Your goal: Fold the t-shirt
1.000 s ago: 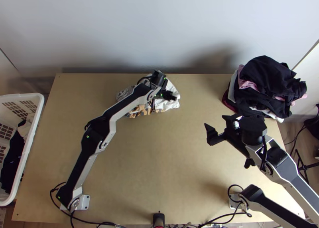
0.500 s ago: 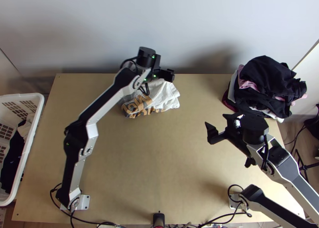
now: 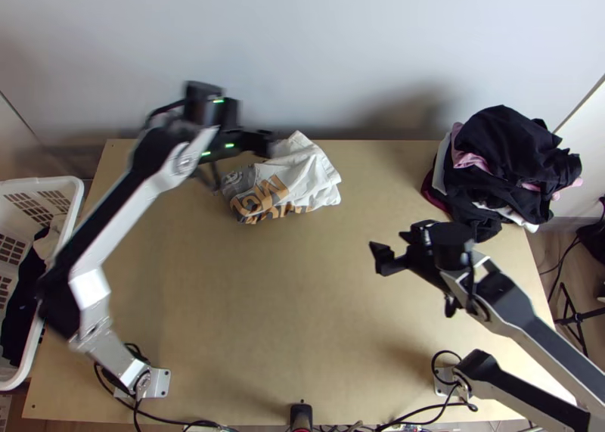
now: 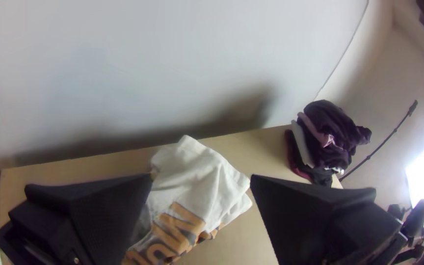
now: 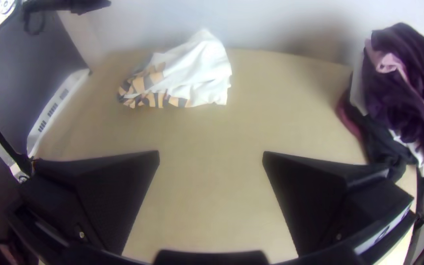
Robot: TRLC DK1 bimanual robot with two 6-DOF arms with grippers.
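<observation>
Top view. The T-shirt point(image 3: 308, 176) lies in a loose, creased bundle at the far side of the tabletop point(image 3: 302, 303), left of the middle, its lettering face up toward the near left and some layers overlapping at its right edge. The left end effector point(image 3: 265, 143) is beside the bundle's far left part; whether it touches the cloth cannot be told. The right end effector point(image 3: 392, 244) stands well apart from the shirt, to the right and nearer. A clothes pile point(image 3: 507, 163) occupies the far right; a basket point(image 3: 47, 180) stands at the left.

Left wrist view. The left end effector's fingers are wide apart, with no cloth pinched at their tips. The white fabric shows rumples and a raised fold.

Right wrist view. The right end effector is likewise spread and empty.

Interpretation. The shirt appears to be at the stage of arranging before a neat fold, between grips. The next move probably calls for drawing the bundle nearer, where both end effectors can take opposite edges and spread it flat. A pinch through several layers could bunch it further.
</observation>
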